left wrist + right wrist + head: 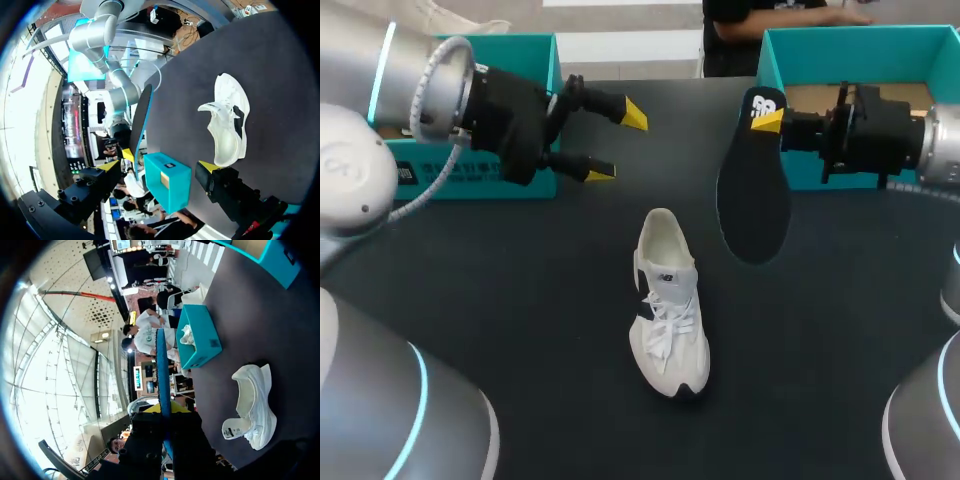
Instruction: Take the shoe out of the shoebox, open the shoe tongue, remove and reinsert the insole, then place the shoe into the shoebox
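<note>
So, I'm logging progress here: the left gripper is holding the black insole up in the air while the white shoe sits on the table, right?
Not quite. The head view shows the right gripper holding the black insole in the air, while the left gripper is open and empty. The rest is correct: the white shoe sits on the table.

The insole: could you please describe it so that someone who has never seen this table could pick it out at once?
On the dark table, find the teal shoebox at the far right. In front of it the right pincer holds the insole by one end, above the table. It is flat, black and foot-shaped, unlike the white shoe nearby.
</note>
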`<state>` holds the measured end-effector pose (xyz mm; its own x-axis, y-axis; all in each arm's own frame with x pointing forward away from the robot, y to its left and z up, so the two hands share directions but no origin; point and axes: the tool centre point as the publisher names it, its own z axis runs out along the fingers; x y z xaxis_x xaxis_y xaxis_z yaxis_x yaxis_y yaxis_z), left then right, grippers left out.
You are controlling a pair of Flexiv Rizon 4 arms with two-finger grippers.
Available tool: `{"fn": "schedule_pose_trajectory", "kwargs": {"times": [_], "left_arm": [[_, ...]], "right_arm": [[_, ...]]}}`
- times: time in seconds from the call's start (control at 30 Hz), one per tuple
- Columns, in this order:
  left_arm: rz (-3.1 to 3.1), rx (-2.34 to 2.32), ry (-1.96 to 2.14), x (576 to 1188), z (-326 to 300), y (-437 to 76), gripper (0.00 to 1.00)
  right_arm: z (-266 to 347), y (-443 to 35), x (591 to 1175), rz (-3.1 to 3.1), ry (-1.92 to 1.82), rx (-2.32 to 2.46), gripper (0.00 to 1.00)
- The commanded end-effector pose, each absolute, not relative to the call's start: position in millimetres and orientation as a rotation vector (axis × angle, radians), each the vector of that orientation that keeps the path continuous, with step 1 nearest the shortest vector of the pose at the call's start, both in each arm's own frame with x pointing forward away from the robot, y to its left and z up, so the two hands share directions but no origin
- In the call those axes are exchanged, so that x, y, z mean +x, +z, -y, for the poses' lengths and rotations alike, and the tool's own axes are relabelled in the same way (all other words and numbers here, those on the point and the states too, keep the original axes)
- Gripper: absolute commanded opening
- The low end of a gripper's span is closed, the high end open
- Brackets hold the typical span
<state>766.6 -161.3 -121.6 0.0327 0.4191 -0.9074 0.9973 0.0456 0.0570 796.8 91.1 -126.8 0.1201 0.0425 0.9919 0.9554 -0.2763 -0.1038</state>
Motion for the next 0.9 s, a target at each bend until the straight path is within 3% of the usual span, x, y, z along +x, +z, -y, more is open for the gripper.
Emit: {"fn": "schedule_pose_trajectory", "kwargs": {"times": [0.03,0.9], "left_arm": [[-1.15,1.114,-1.102,757,171,-136,1.0],[-1.213,1.187,-1.076,754,189,-148,1.0]], "right_arm": [[-105,-137,812,1.023,-1.276,-1.478,0.0],[-144,-151,809,1.014,-1.217,-1.45,0.0]]}}
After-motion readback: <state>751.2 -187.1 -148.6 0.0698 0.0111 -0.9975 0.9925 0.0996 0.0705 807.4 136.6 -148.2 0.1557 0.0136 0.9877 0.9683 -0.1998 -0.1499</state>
